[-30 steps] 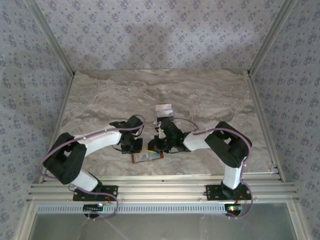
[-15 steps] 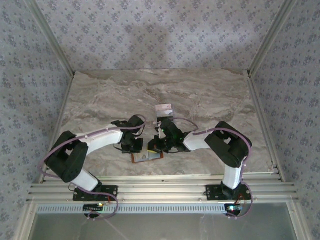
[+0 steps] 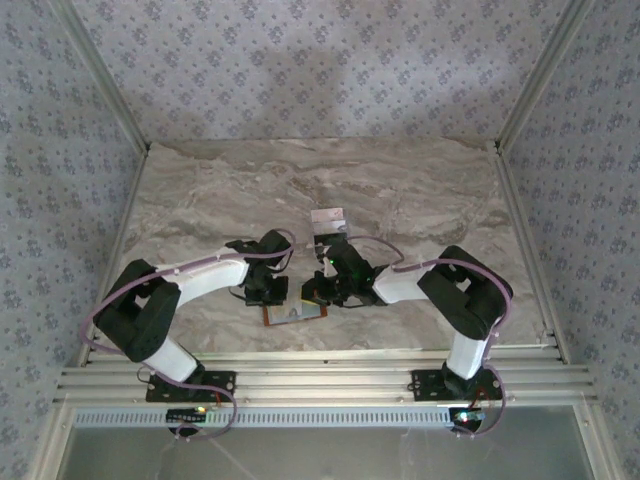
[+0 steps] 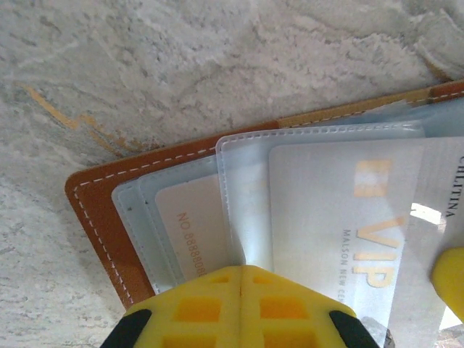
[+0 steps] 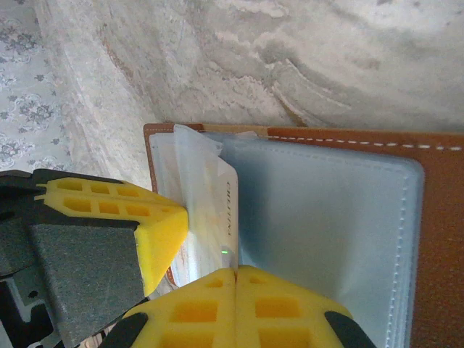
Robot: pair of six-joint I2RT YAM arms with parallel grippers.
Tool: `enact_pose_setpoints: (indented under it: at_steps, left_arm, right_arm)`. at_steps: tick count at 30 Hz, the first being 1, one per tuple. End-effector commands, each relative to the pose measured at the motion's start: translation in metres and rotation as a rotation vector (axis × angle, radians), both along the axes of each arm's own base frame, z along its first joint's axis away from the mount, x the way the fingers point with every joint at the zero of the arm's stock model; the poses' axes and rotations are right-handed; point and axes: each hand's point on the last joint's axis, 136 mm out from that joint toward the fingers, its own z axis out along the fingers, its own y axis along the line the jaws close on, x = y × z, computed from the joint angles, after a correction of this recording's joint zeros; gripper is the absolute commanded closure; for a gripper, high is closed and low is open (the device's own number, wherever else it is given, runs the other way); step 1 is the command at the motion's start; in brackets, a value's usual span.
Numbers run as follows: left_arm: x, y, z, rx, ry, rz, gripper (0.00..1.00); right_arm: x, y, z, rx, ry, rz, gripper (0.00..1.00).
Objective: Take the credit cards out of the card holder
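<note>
Right end effector, pinched shut, meets near edge of whitish credit card (held? unclear) lying lengthwise straight ahead in open card holder; left end effector, also shut, alongside.

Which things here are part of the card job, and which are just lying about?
Job in hand:
card holder, lying open
credit cards in its clear sleeves
left tool and right tool, both shut at the holder

Lying about:
small pale rack, farther back on the table
</note>
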Motion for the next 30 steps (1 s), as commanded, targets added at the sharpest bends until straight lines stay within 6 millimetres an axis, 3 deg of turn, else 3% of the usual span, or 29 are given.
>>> enact_pose_setpoints:
  at_steps: [1,5,11,18,25,30]
  left_arm:
    - [-0.026,0.041,-0.030,0.190,0.100,-0.006,1.00]
    - [-0.026,0.040,-0.031,0.188,0.102,-0.006,1.00]
    - [-0.026,0.038,-0.031,0.179,0.105,-0.008,1.00]
    - [-0.026,0.037,-0.033,0.178,0.111,-0.010,1.00]
    - [-0.026,0.037,-0.032,0.174,0.105,-0.007,1.00]
    - [-0.017,0.032,-0.019,0.151,0.047,-0.007,0.99]
  right_arm:
    - [0.001,-0.008,0.001,-0.013,-0.017,-0.024,0.95]
    - [0.004,-0.016,0.002,-0.033,-0.036,-0.055,0.94]
    - [-0.001,0.007,0.013,0.100,-0.007,0.007,0.83]
    - [-0.004,0.015,0.008,0.097,0.007,0.022,0.87]
    - [-0.001,-0.013,0.001,-0.025,-0.025,-0.028,0.93]
    - [0.001,-0.037,0.009,-0.100,-0.074,-0.042,0.94]
